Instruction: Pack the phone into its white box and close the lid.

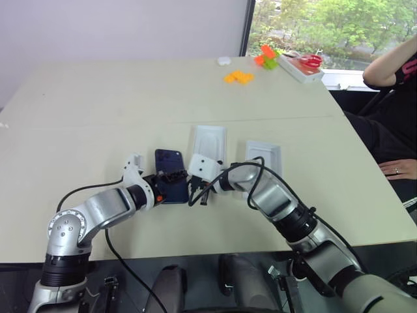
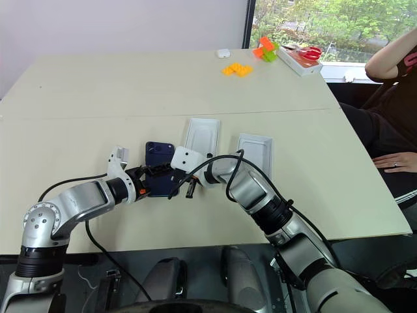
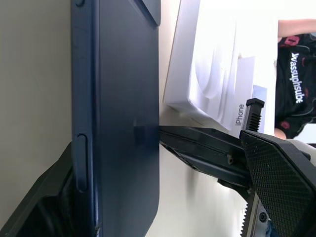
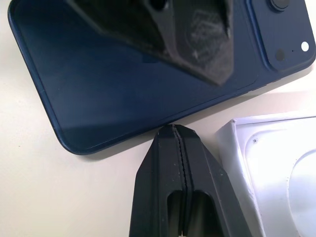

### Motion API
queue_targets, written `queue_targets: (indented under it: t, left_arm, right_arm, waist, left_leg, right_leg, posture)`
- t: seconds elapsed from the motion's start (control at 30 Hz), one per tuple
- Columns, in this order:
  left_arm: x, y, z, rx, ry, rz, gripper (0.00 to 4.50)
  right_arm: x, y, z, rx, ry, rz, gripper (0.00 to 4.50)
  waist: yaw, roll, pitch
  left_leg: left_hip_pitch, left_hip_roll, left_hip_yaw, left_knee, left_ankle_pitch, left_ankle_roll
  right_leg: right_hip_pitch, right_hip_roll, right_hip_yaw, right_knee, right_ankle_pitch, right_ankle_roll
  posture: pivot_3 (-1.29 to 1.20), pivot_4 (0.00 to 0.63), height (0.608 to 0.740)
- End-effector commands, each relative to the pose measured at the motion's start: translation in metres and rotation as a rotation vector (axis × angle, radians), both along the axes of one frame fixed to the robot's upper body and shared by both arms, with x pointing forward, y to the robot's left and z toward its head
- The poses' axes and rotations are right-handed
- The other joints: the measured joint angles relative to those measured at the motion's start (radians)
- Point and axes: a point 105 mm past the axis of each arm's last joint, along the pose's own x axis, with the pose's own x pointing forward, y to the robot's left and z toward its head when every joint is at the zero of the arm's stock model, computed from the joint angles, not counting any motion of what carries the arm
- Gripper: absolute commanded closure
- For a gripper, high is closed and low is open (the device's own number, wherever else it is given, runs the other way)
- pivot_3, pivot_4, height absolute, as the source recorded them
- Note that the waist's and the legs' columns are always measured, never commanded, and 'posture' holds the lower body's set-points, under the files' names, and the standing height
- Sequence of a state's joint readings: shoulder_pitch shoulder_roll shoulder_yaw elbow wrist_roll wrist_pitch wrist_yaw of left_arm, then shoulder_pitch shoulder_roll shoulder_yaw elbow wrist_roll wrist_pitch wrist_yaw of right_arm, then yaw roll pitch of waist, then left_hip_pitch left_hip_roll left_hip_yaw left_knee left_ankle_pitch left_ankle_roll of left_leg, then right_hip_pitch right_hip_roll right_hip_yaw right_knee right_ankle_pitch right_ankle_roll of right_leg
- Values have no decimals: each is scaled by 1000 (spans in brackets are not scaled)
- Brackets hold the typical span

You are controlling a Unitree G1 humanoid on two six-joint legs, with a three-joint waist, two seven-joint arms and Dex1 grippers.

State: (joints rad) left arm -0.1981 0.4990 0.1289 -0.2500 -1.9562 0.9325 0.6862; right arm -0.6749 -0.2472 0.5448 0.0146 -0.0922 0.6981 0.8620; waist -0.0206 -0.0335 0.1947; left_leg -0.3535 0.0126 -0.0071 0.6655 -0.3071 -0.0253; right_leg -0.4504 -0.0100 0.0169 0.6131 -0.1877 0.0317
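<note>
Near the table's (image 1: 78,150) front edge we see the phone (image 1: 171,182) tilted, back up, its camera cluster at the far end. At its three o'clock lies a thin white tray with an oval hollow (image 1: 210,145), and further toward three o'clock another white tray (image 1: 264,158). Our left gripper (image 1: 171,180) is spread wide, one finger over the phone's back and one at its outer edge. Our right gripper (image 4: 177,131) is clenched on nothing, its tip at the phone's edge.
</note>
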Motion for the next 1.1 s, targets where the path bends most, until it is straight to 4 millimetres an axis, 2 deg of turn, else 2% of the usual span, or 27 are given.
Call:
queue_targets:
  t: [0.03,0.23,0.33,0.43,0.6,0.77,0.93,1.1]
  left_arm:
    - [-3,-2,2,7,-3,-17,81]
    - [0,12,-3,7,23,39,81]
    - [-1,14,-1,5,12,36,1398]
    - [-2,15,1,5,-6,28,2898]
    - [-4,20,7,-27,-41,37,2898]
    - [-5,25,4,-72,-35,67,2898]
    - [-7,25,2,-72,-31,59,4462]
    - [-8,25,8,-75,-62,44,4462]
  right_arm:
    - [-13,9,-13,-6,63,53,4500]
    - [-13,9,-13,-7,60,51,4500]
    - [-13,9,-13,-10,58,49,4500]
    - [-13,8,-13,-12,57,47,4500]
    - [-11,5,-11,-16,46,42,4500]
    - [-8,3,-7,-12,32,33,4500]
    - [-6,-1,-1,-9,12,21,4500]
    - [-3,-10,11,-15,-36,2,4500]
  waist:
    - [0,0,0]
    - [-2,0,0]
    - [-3,0,0]
    - [-2,0,0]
    - [-3,0,0]
    - [-1,0,0]
    - [1,0,0]
    - [2,0,1]
  left_leg:
    - [0,0,0,0,0,0]
    - [0,0,0,0,0,0]
    - [0,0,0,0,0,0]
    - [0,0,0,0,0,0]
    - [0,0,0,0,0,0]
    - [-1,0,0,0,0,0]
    - [-1,0,0,0,0,0]
    - [-3,0,0,0,0,0]
  right_leg:
    - [0,0,0,0,0,0]
    - [0,0,0,0,0,0]
    - [0,0,0,0,0,0]
    - [0,0,0,0,0,0]
    - [0,0,0,0,0,0]
    - [-1,0,0,0,0,0]
    - [-1,0,-1,-1,0,0]
    - [-2,0,-1,-1,0,0]
  posture:
    - [0,150,730]
    - [0,150,730]
    - [0,150,730]
    - [0,150,730]
    - [0,150,730]
    - [0,150,730]
    - [0,150,730]
    - [0,150,730]
